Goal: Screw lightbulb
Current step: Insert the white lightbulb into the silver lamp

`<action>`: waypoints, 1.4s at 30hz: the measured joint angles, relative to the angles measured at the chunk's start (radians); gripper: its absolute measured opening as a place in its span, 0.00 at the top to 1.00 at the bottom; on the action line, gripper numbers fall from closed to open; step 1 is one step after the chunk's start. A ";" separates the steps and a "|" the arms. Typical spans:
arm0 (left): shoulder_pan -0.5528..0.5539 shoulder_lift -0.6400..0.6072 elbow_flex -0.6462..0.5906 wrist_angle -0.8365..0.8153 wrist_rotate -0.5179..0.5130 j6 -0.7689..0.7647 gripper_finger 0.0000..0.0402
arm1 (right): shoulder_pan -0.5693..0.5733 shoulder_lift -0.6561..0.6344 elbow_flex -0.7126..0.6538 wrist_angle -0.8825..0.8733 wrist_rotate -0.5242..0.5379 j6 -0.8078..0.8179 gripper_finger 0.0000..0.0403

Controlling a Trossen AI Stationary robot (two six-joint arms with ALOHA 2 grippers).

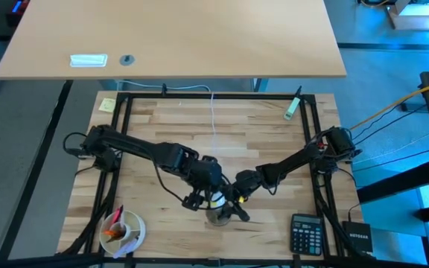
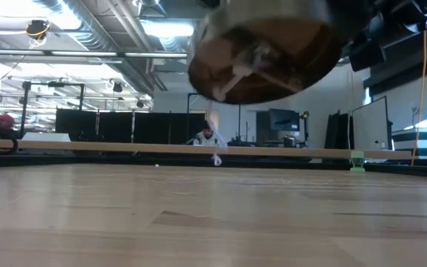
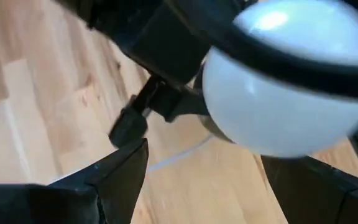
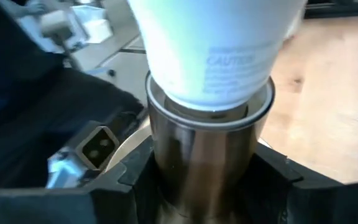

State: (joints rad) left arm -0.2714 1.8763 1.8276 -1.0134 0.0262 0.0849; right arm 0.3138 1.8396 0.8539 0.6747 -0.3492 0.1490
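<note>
The white lightbulb (image 4: 213, 43) sits with its base in the mouth of a round metal socket (image 4: 204, 155) near the table's front middle (image 1: 216, 199). My right gripper (image 4: 207, 186) reaches in from the right and is shut on the socket. My left gripper (image 3: 204, 163) comes from the left and points steeply down at the bulb (image 3: 278, 93). It is open, with both fingertips short of the bulb and apart from it. A dark cable crosses in front of the bulb's top in the left wrist view. My right gripper pinches the socket's cylindrical metal wall (image 4: 166, 168) between its two fingers, just below the rim. The fingers come nearly level from the table's right side. The socket is lifted clear of the table, with its tilted underside (image 2: 265, 52) showing in the low view.
A white cord (image 1: 213, 119) runs from the socket toward the far edge. A calculator (image 1: 306, 232) lies at the front right and a white cup (image 1: 123, 229) with orange things stands at the front left. Black frame rails (image 1: 315, 149) border the wooden table.
</note>
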 joint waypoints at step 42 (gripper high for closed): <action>0.035 -0.048 -0.124 0.082 -0.259 -0.496 0.24 | -0.016 0.070 -0.005 -0.154 0.723 -0.015 0.56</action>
State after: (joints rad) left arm -0.2367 1.8279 1.7035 -0.9309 -0.2323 -0.4107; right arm 0.2977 1.9095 0.8490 0.5211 0.3737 0.1343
